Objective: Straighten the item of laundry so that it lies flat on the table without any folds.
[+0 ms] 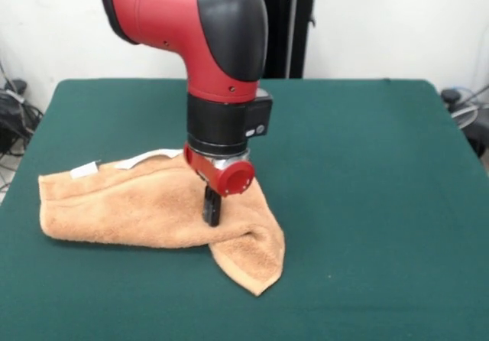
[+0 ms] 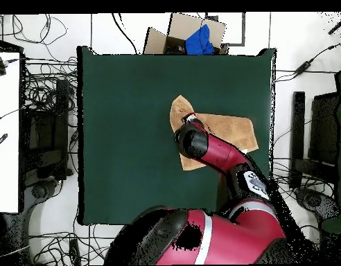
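Note:
The orange-tan terry towel (image 1: 145, 207) lies folded on the dark green table (image 1: 367, 165), left of centre in the front view, with a pointed flap reaching toward the near edge and white tags (image 1: 84, 170) at its far left edge. In the overhead view the towel (image 2: 232, 131) lies right of centre, partly under the arm. My gripper (image 1: 212, 209) points down at a slight tilt and its dark tips press on the towel's right part, near the fold. The tips look closed together on the cloth. In the overhead view the arm's wrist hides the gripper.
The red and black arm (image 2: 222, 156) reaches from the base at the bottom of the overhead view. A cardboard box with blue cloth (image 2: 194, 38) stands beyond the far table edge. Cables (image 2: 41, 90) lie on the floor around the table.

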Robot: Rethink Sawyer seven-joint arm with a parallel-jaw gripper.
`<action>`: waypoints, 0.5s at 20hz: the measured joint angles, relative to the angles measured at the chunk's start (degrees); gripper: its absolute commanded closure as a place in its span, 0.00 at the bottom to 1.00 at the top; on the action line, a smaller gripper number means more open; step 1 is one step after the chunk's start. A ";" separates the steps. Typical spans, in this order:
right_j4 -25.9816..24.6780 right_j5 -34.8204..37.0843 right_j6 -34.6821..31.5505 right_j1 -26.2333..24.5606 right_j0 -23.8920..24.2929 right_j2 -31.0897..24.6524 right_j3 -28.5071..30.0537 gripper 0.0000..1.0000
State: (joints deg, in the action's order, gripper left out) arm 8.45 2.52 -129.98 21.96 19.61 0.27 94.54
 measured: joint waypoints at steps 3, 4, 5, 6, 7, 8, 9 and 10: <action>1.48 0.08 0.00 0.39 -0.56 -0.01 1.10 1.00; 2.18 0.26 0.00 0.64 -0.86 -0.02 1.70 1.00; 2.92 0.56 0.00 0.95 -1.15 -0.03 2.44 1.00; 3.27 0.73 0.00 1.09 -1.24 -0.05 2.85 1.00; 3.63 0.90 0.00 1.22 -1.33 -0.07 3.25 1.00; 4.49 1.39 0.00 1.55 -1.44 -0.11 4.45 1.00; 4.79 1.57 0.00 1.70 -1.45 -0.11 4.89 1.00; 5.00 1.71 0.00 1.83 -1.45 -0.11 5.22 1.00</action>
State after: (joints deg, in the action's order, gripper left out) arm 13.46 4.23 -129.98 23.79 18.16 0.17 99.76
